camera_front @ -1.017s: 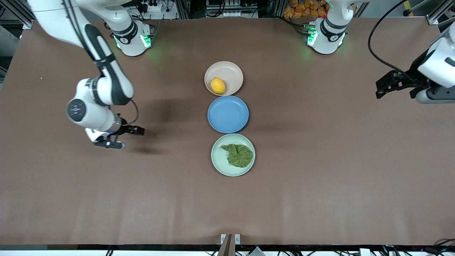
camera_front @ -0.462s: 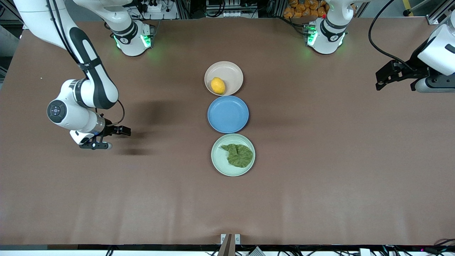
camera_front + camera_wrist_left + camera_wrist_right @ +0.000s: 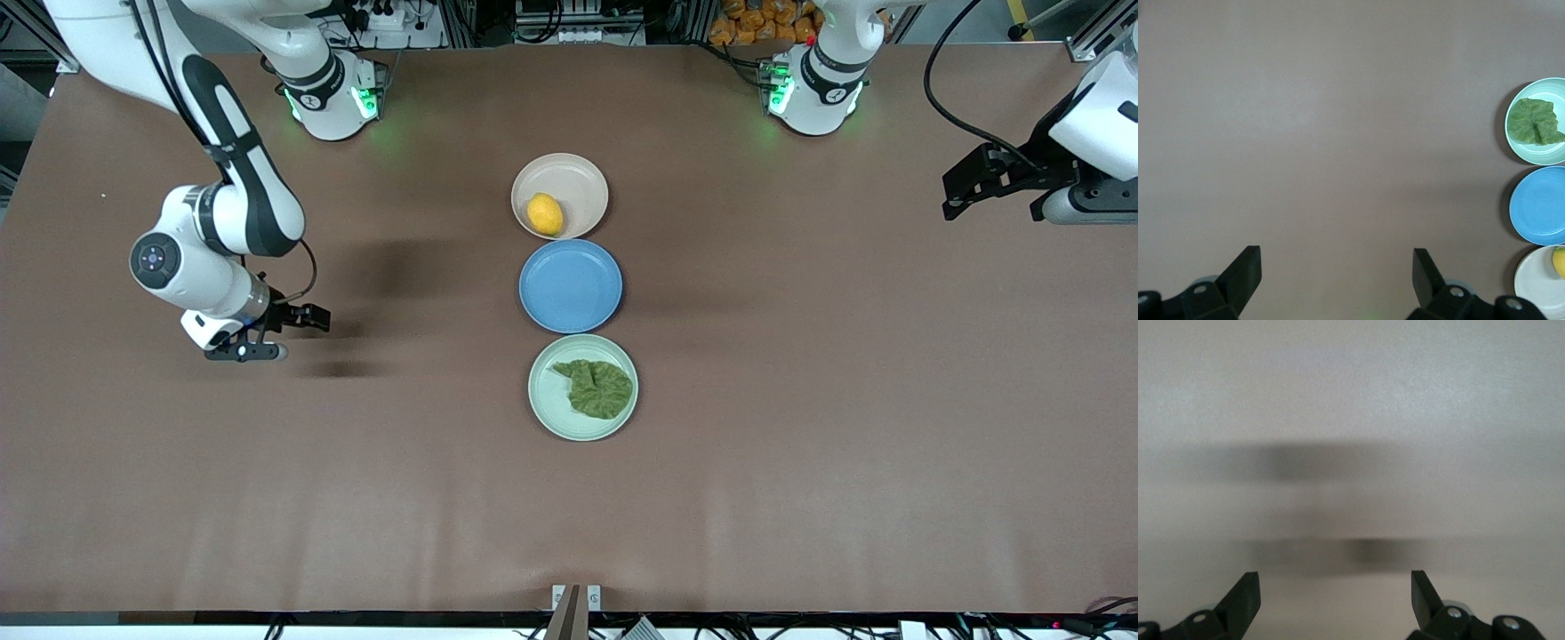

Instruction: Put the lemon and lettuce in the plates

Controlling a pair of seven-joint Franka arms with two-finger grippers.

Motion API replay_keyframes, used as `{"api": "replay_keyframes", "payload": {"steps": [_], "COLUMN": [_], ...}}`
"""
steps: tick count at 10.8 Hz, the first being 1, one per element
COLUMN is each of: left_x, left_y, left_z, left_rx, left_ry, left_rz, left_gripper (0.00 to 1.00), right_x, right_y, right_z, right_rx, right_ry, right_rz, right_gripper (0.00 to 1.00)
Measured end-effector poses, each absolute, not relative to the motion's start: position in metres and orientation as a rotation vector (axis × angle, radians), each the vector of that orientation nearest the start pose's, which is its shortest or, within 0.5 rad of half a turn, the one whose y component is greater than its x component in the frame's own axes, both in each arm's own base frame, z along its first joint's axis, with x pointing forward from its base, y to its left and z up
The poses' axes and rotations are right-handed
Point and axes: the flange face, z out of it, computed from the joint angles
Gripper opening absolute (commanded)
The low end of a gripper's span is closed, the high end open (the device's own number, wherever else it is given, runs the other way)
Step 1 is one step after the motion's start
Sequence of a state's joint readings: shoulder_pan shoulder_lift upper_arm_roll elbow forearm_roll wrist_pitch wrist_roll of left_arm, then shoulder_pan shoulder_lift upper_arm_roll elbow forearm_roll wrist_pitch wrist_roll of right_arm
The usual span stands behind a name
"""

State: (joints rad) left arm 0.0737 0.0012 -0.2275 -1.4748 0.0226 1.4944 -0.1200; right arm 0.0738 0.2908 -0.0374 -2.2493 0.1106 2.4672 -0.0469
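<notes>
Now lemon (image 3: pixel 545 214) in beige plate (image 3: pixel 582 178), lettuce (image 3: pixel 596 388) in mint plate (image 3: pixel 544 398) — both hands wide open, empty.

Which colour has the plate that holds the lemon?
Pale beige-pink. The plate with the lemon shows best in the front view.

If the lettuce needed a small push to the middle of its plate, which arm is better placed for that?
Probably the right. The right gripper is open, low over the table and about level with the blue plate. The left gripper, also open, waits at the table's edge, farther from the green plate.
</notes>
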Motion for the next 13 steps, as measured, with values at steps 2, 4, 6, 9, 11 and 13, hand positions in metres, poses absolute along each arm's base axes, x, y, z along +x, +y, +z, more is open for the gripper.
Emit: {"api": "replay_keyframes", "payload": {"steps": [2, 4, 6, 9, 11, 13], "left_x": [0.542, 0.543, 0.543, 0.543, 0.543, 0.543], "left_y": [-0.076, -0.071, -0.071, -0.071, -0.071, -0.071], "left_z": [0.662, 0.661, 0.661, 0.660, 0.660, 0.660], "left_rx": [-3.121, -3.121, -3.121, -3.121, -3.121, -3.121], "left_ry": [0.036, 0.020, 0.020, 0.021, 0.021, 0.021], "left_rz": [-0.032, -0.030, -0.028, -0.027, -0.027, -0.026], "left_gripper": [1.00, 1.00, 1.00, 1.00, 1.00, 1.00], "right_x": [0.520, 0.505, 0.497, 0.492, 0.490, 0.492], "right_y": [0.017, 0.014, 0.006, -0.009, -0.016, -0.016], "right_z": [0.244, 0.255, 0.263, 0.278, 0.289, 0.299], "right_rx": [-3.093, -3.092, -3.102, -3.122, -3.128, -3.130], "right_ry": [-0.010, -0.007, -0.005, -0.006, 0.000, -0.001], "right_rz": [0.095, 0.085, 0.074, 0.101, 0.090, 0.060], "right_gripper": [1.00, 1.00, 1.00, 1.00, 1.00, 1.00]}}
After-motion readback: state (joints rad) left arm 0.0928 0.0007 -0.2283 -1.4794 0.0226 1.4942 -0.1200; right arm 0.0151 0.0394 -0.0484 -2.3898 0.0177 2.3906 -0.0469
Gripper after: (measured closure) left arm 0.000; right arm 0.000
